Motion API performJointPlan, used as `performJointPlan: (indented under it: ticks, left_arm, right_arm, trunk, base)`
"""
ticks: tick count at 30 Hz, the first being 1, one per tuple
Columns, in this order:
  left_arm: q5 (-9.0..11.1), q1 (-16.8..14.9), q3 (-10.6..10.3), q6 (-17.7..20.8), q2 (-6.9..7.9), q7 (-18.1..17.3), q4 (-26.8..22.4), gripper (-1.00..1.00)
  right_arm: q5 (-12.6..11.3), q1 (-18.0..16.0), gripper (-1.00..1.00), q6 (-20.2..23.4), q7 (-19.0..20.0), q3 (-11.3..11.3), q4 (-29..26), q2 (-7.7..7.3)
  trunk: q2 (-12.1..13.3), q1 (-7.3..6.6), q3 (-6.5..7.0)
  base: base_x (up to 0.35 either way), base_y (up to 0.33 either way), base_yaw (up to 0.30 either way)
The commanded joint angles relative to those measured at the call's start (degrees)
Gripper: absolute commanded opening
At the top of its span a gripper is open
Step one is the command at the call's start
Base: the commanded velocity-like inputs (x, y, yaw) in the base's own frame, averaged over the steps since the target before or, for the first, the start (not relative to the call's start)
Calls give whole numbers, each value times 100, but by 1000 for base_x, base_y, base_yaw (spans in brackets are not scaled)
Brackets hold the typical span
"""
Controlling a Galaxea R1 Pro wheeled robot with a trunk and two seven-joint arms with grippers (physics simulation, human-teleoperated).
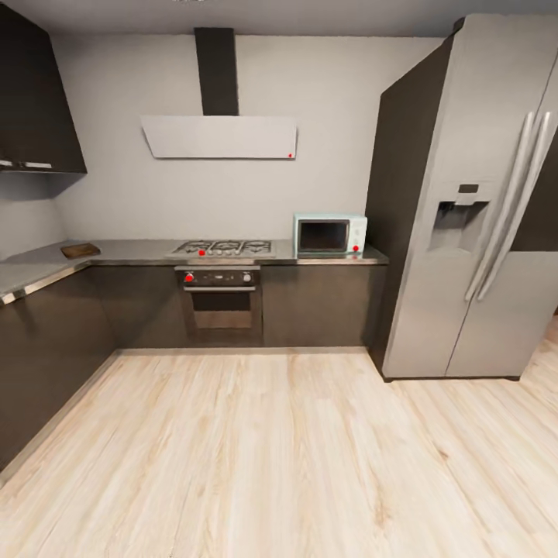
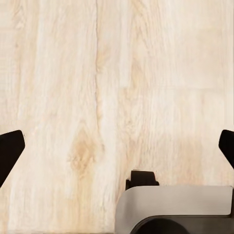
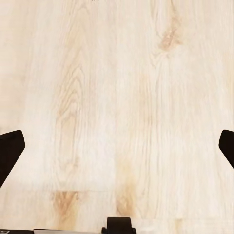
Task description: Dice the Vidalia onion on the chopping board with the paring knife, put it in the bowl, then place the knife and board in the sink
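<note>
head view: i'm far from countertop (image 1: 147, 249), board (image 1: 80, 250) on it. both grippers (image 2: 117, 146) (image 3: 117, 151) spread wide, empty, over floor (image 1: 279, 449). whole task left, i judge.

Chopping board (image 1: 80, 249) is way off at the back left, a small dark brown wooden slab lying flat in the corner of the L-shaped countertop (image 1: 139, 251). That worktop is grey and glossy, running over dark cabinets. Board looks bare, but it's too small to tell much more.
</note>
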Motion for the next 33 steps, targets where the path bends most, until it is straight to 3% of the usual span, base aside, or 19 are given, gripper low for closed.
performJointPlan:
  ticks: [1,33]
  left_arm:
    - [-12,1,33,-9,-3,-10,-5,100]
    - [-12,1,33,-9,-3,-10,4,100]
  right_arm:
    - [7,-3,100,-17,4,-1,4,-1]
    - [7,-3,100,-17,3,1,4,25]
  trunk:
    - [-3,0,-5]
    - [-3,0,-5]
  base:
    - [0,0,263]
    - [0,0,263]
